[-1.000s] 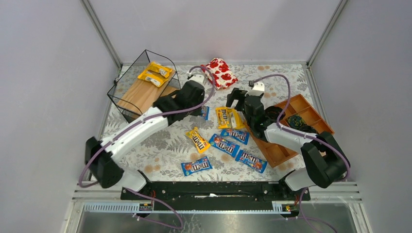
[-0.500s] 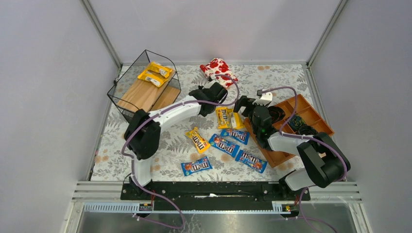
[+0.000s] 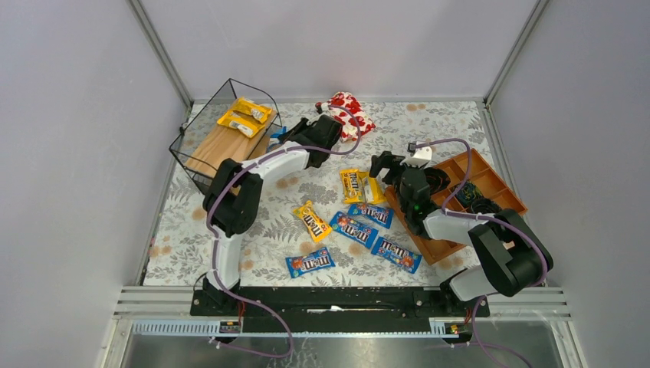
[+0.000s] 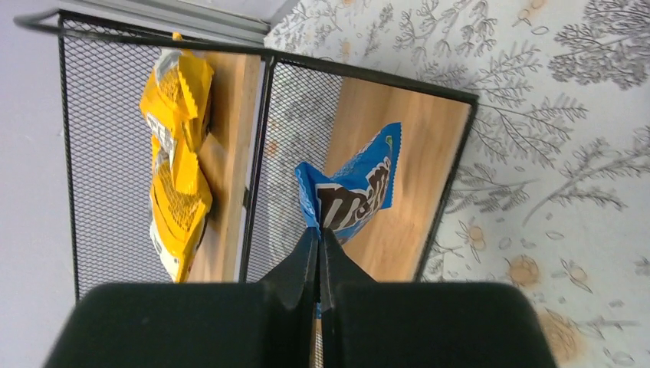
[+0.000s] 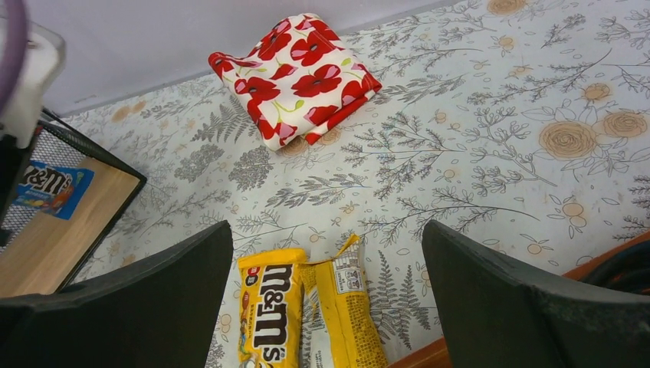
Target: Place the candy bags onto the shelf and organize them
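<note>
My left gripper (image 4: 319,239) is shut on a blue M&M's bag (image 4: 354,192) and holds it over the lower wooden board of the black wire shelf (image 4: 414,146); in the top view the gripper (image 3: 285,138) is at the shelf's right edge (image 3: 230,146). Two yellow bags (image 3: 245,116) lie on the upper board, also in the left wrist view (image 4: 176,169). My right gripper (image 5: 326,307) is open above two yellow bags (image 5: 306,314) on the table (image 3: 359,184). Several more blue bags (image 3: 360,226) and one yellow bag (image 3: 313,220) lie in the middle.
A red-and-white floral pouch (image 3: 349,113) lies at the back, seen too in the right wrist view (image 5: 295,77). An orange-brown compartment tray (image 3: 467,192) with dark items sits at the right. Grey walls close in on the sides and back.
My left gripper has swung left from the table's middle to the shelf, carrying the blue bag. My right gripper has moved a little and stays open over the two yellow bags.
</note>
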